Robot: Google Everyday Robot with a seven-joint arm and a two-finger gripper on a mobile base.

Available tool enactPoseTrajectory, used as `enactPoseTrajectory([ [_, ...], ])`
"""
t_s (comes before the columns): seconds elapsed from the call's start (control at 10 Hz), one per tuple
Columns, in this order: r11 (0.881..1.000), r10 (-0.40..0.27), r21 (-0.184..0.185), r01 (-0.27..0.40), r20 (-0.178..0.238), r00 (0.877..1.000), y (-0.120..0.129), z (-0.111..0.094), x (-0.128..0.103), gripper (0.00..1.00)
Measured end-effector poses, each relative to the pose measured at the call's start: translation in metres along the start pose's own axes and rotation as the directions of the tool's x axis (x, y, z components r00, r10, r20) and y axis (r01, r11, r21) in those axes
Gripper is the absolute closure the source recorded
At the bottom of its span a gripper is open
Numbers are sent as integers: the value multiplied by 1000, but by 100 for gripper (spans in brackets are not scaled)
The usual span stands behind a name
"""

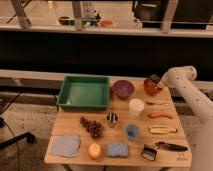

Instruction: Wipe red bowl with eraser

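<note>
The red bowl (pixel 152 88) sits at the back right of the wooden table (pixel 170 159), to the right of the purple bowl (pixel 122 88). My white arm reaches in from the right. My gripper (pixel 155 79) is at the bowl's far rim, just above its inside. A small dark shape shows at the gripper's tip, touching the rim; I cannot tell whether it is the eraser or part of the gripper. No separate eraser lies on the table.
A green tray (pixel 65 93) stands at the back left. A white cup (pixel 136 106), a blue cup (pixel 132 131), a metal cup (pixel 112 118), grapes (pixel 91 126), a blue sponge (pixel 117 149), a blue cloth (pixel 65 145) and a black-handled brush (pixel 171 146) lie around.
</note>
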Motion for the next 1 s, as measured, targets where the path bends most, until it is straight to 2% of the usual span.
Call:
enactPoseTrajectory([
  [0.2, 1000, -15, -3, 16, 12, 1000, 2, 1, -9, 91],
  [0.6, 999, -29, -31, 31, 58, 998, 31, -21, -15, 91],
  [1.0, 999, -32, -42, 34, 60, 998, 46, -39, -9, 91],
])
